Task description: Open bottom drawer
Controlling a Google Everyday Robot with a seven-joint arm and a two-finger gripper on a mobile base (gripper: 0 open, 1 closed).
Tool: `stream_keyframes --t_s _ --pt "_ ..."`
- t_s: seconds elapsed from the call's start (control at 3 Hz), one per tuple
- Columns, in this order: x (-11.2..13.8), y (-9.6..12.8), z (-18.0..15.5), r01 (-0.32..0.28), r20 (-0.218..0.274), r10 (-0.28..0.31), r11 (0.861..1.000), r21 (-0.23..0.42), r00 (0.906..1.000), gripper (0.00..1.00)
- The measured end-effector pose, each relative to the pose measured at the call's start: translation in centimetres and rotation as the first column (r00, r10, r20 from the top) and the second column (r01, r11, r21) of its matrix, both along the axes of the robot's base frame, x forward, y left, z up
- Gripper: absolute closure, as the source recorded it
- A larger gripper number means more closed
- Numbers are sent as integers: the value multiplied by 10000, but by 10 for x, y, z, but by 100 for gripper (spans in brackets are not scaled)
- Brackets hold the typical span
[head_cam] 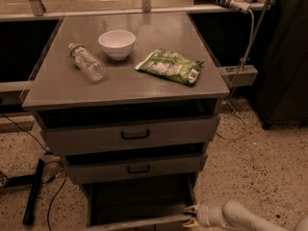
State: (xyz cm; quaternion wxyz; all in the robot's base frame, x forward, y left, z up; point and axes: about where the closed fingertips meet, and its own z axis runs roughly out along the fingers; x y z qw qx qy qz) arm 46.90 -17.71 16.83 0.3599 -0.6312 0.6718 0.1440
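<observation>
Speckled floor point(269, 167) (dim, warm light)

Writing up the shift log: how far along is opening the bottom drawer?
Done: the bottom drawer stands pulled out, its dark inside showing below the middle drawer. In hand: the pincer sits at the right end of the drawer's front, near the picture's lower edge. Left: perhaps a little more pull, then backing away; the front is partly cut off, so I cannot judge.
</observation>
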Motion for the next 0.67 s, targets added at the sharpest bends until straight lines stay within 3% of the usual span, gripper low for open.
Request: stream_keyframes --t_s 0.67 --pt "0 0 0 -1 -1 1 10000 1 10000 12"
